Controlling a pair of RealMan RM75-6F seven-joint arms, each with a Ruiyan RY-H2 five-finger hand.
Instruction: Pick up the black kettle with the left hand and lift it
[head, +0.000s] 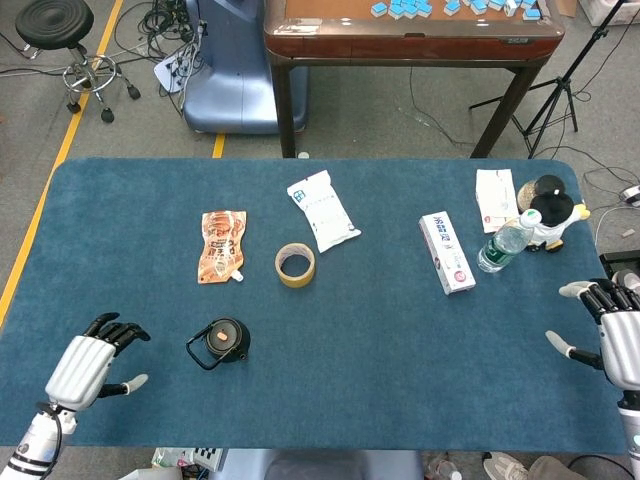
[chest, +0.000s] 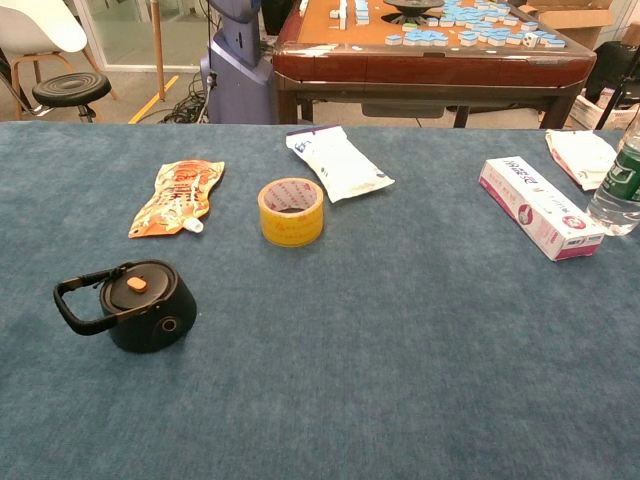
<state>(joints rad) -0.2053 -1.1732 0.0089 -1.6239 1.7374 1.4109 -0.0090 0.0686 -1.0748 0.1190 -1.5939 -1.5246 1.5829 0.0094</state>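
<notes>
The black kettle (head: 224, 341) (chest: 141, 305) stands upright on the blue table, front left of centre, with an orange knob on its lid and its loop handle pointing left. My left hand (head: 88, 364) hovers over the table's front left, a short way left of the kettle, fingers spread and holding nothing. At the far right edge my right hand (head: 618, 338) is open too, partly off the table. Neither hand shows in the chest view.
Behind the kettle lie an orange pouch (head: 221, 245), a yellow tape roll (head: 295, 264) and a white packet (head: 322, 209). On the right are a toothpaste box (head: 446, 251), a water bottle (head: 506, 241) and a white bag (head: 496, 199). A brown table (head: 412, 25) stands beyond.
</notes>
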